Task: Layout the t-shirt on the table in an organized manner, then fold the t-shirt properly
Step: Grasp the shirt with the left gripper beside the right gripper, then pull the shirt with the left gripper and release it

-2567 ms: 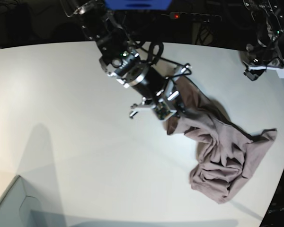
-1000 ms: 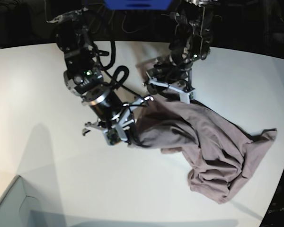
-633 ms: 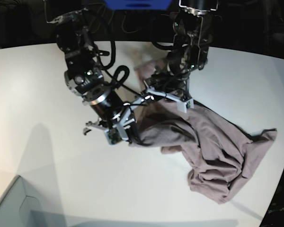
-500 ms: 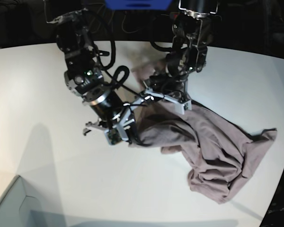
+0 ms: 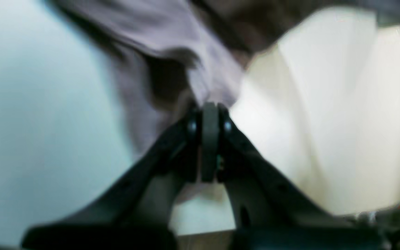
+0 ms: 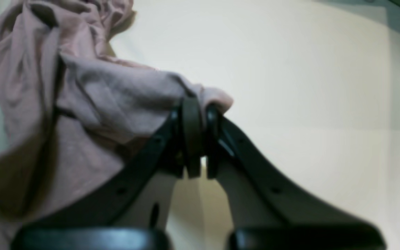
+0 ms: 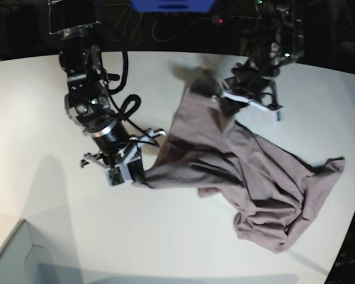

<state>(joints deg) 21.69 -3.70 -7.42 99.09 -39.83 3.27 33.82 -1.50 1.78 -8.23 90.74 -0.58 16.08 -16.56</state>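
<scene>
Across the white table (image 7: 41, 106) the t-shirt (image 7: 248, 171) lay half-bunched, light and limp, each edge pinched in pressed-together jaws of the left gripper (image 7: 225, 97) and right gripper (image 7: 139, 173), so hems or shoulders looked the surest holds.

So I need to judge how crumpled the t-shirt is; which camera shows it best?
The base view: the whole t-shirt shows, stretched between both end effectors, bunched at its lower right end. The wrist views show only part of the cloth, around the left end effector and right end effector.
</scene>
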